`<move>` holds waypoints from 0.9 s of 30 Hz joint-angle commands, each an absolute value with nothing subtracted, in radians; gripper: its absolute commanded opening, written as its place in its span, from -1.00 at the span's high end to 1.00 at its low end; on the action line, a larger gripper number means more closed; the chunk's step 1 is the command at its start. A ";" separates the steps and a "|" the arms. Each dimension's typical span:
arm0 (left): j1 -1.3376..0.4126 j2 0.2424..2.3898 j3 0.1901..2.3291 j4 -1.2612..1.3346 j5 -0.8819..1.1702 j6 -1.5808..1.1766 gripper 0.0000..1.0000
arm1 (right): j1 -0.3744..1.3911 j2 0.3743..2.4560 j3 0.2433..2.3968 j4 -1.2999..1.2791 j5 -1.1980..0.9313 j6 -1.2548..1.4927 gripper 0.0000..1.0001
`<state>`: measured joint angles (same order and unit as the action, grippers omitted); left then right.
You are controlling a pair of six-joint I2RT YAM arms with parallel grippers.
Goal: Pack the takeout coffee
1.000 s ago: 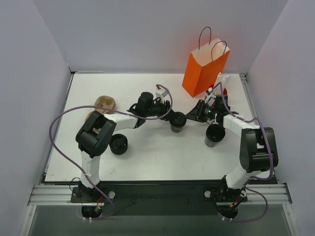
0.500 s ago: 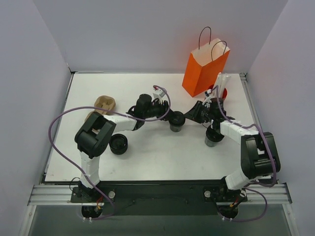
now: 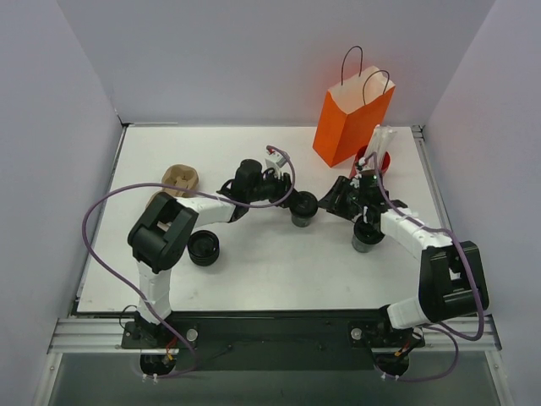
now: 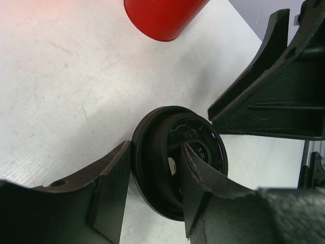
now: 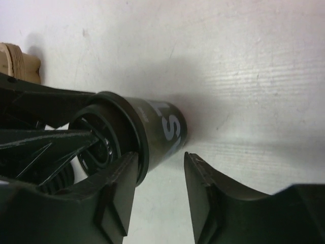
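Takeout coffee (image 3: 303, 205) is near the middle of the white bench (image 3: 254, 279), between the two arms and a little nearer than the orange paper bag (image 3: 351, 118). The left gripper (image 4: 156, 152) pinches its rim, with one finger (image 4: 109, 188) against the outer wall and the other reaching over the black top into the mouth. The right gripper (image 5: 161, 158) is open beside the cup's rim on the opposite side. One of its fingers (image 5: 119, 190) is just beside the rim, and the other stands clear of the wall with bare bench between. The cup's base rests on the bench. A red cup (image 3: 378, 156) of white straws stands just beside the bag, and a second dark cup (image 3: 363, 239) sits under the right forearm. A ribbed black stack (image 3: 204, 247) lies by the left arm
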<state>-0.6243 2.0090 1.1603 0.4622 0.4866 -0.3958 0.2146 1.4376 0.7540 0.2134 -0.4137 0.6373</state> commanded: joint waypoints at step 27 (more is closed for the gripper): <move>-0.634 2.157 1.104 0.020 0.388 -0.161 0.04 | 0.132 1.933 1.377 -0.439 -1.000 0.045 -0.01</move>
<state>-0.6250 2.0140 1.1942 0.4221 0.5095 -0.3344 0.1417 1.8950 1.3323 -0.3378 -0.9279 0.1219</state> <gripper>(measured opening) 0.498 0.531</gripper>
